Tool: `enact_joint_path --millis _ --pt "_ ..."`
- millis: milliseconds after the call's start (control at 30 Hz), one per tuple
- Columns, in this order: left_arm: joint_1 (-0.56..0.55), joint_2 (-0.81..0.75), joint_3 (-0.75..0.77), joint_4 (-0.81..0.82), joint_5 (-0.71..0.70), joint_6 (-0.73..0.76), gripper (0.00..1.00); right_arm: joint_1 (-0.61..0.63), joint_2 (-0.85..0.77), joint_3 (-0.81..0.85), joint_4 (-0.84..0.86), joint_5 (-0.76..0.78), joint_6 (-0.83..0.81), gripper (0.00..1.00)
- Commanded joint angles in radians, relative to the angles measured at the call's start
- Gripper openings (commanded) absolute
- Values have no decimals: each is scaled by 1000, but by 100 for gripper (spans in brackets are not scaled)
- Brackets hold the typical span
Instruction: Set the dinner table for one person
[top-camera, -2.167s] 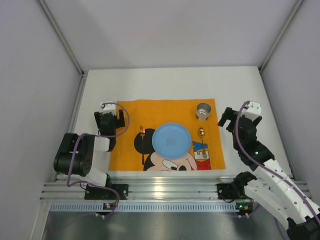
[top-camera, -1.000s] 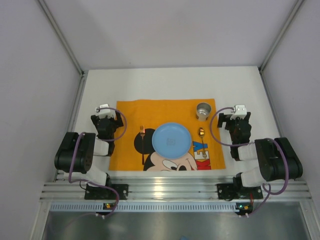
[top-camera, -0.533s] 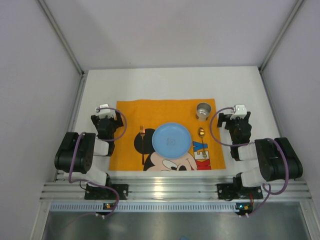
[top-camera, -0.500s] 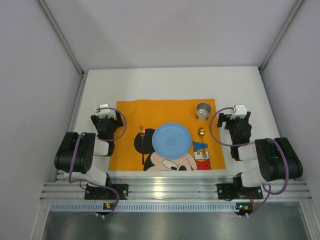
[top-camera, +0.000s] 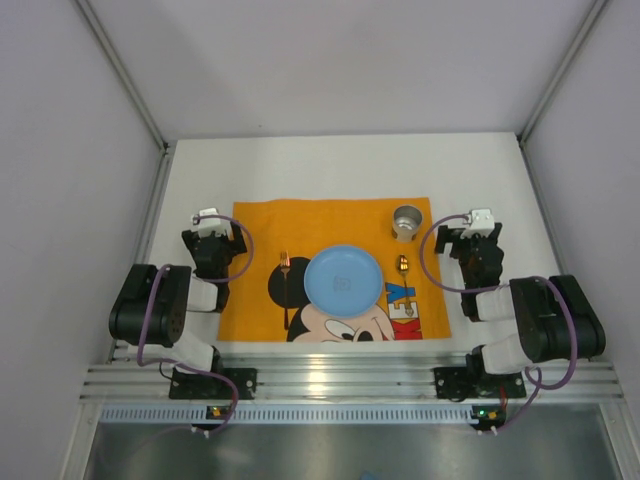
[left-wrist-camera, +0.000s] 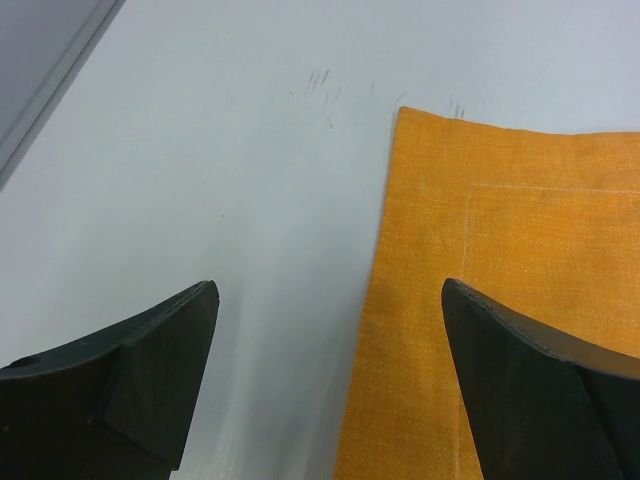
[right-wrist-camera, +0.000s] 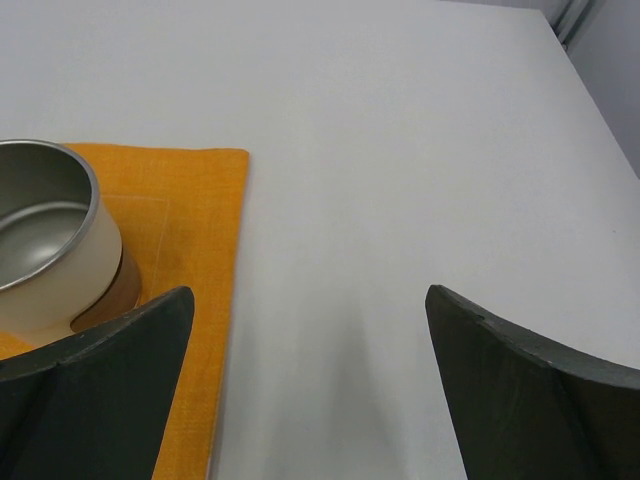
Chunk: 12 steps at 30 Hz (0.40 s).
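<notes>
dinner table (right-wrist-camera: 400, 150) beneath spread right gripper (right-wrist-camera: 310, 300), left gripper (left-wrist-camera: 328, 290) over placemat (left-wrist-camera: 520, 280) edge

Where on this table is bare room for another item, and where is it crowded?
Free: the table strip beyond the placemat's far edge; the placemat's far-left corner past the fork. Crowded: plate, spoon and cup together; left tool and right tool fill the side strips.
</notes>
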Motion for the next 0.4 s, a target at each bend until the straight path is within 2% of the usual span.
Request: enact_joint_path --millis 0,100,167,367 --pt "4 -2 -4 92 6 -3 98 -11 -1 25 75 -23 -5 100" --pt "4 -2 -4 92 6 -3 98 -14 -1 32 61 -14 -1 100" --pt "4 -2 -4 92 6 -3 98 -31 -1 69 -13 6 45 100" --pt "4 -4 -6 92 6 -3 98 -49 -2 63 -4 -6 50 100"
